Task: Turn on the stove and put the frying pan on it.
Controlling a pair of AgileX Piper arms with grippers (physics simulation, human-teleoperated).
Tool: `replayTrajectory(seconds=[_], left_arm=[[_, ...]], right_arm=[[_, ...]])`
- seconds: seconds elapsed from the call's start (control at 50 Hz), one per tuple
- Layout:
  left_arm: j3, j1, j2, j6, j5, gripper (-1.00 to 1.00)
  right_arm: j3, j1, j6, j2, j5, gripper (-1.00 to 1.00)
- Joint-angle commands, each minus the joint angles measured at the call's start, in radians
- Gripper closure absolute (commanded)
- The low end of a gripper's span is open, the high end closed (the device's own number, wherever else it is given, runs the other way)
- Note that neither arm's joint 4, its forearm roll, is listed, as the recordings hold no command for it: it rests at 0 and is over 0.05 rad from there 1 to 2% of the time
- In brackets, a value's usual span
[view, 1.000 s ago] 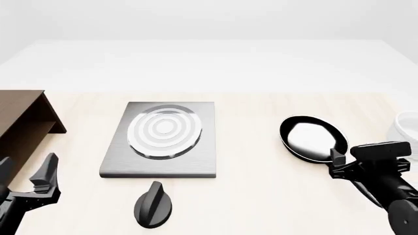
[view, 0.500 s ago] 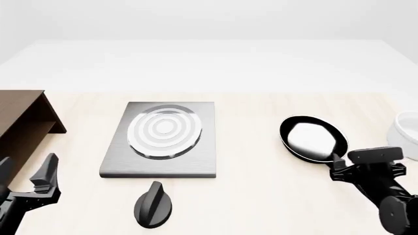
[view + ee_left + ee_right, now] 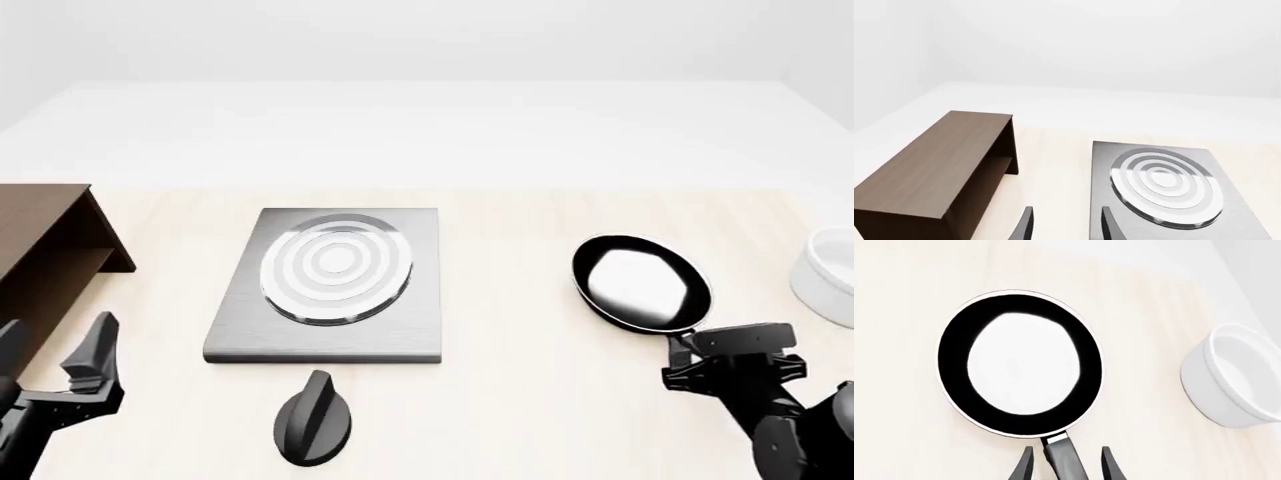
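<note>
Frying pan (image 3: 639, 282) flat on counter (image 3: 521, 330), right of stove (image 3: 330, 283). Likely rigid, light, pan-heavy; take handle (image 3: 1066, 460) near bowl end. Right claw (image 3: 1063, 466) open, straddling handle, gripping nothing. Left claw (image 3: 1066, 227) open, empty.

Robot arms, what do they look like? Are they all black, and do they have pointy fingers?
Yes, both are black all over. The left gripper has two dark, wedge-shaped fingers tapering to points. The right gripper has a blocky, matte black body on a thick, rounded arm. In the wrist views, the fingers look like thin, dark, curved blades. No cables, stickers or markings are visible.
</note>
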Motion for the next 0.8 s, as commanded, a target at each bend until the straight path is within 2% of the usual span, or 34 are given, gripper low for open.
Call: replayTrajectory(seconds=[0.02, 0.1, 0.16, 0.22, 0.28, 0.32, 0.38, 0.44, 0.48, 0.56, 0.58, 0.64, 0.68, 0.8], left_arm=[[0.0, -0.02, -0.003, -0.011, -0.01, -1.0], [0.0, -0.019, 0.009, -0.012, -0.02, -1.0], [0.0, -0.021, 0.011, -0.01, -0.022, -1.0], [0.0, -0.021, 0.005, -0.012, -0.015, -1.0], [0.0, -0.019, 0.011, -0.014, -0.019, -1.0], [0.0, -0.02, 0.009, -0.014, -0.017, -1.0], [0.0, -0.02, 0.002, -0.015, -0.009, -1.0], [0.0, -0.018, 0.002, -0.016, -0.01, -1.0], [0.0, -0.019, -0.001, -0.014, -0.008, -1.0], [0.0, -0.016, -0.003, -0.016, -0.006, -1.0], [0.0, -0.017, 0.007, -0.015, -0.014, -1.0], [0.0, -0.018, 0.01, -0.013, -0.017, -1.0], [0.0, -0.018, 0.011, -0.013, -0.017, -1.0], [0.0, -0.016, -0.002, -0.013, -0.007, -1.0]], right_arm=[[-0.006, -0.014, -0.013, 0.065, -0.041, -1.0], [-0.014, -0.019, -0.013, 0.083, -0.049, -1.0], [-0.021, -0.021, -0.009, 0.049, -0.014, -1.0], [-0.026, -0.029, -0.024, 0.122, -0.078, -1.0], [-0.031, -0.032, -0.024, 0.103, -0.054, -1.0], [-0.033, -0.035, -0.027, 0.141, -0.089, -1.0], [-0.032, -0.036, -0.029, 0.142, -0.085, -1.0], [-0.029, -0.033, -0.03, 0.196, -0.135, -1.0], [-0.033, -0.035, -0.03, 0.18, -0.112, -1.0], [-0.032, -0.027, -0.027, 0.228, -0.151, -1.0], [-0.029, -0.026, -0.029, 0.222, -0.146, 1.0], [-0.03, -0.016, -0.018, 0.246, -0.162, 1.0], [-0.03, -0.012, -0.015, 0.219, -0.134, 1.0], [-0.029, -0.009, -0.01, 0.211, -0.132, 1.0]])
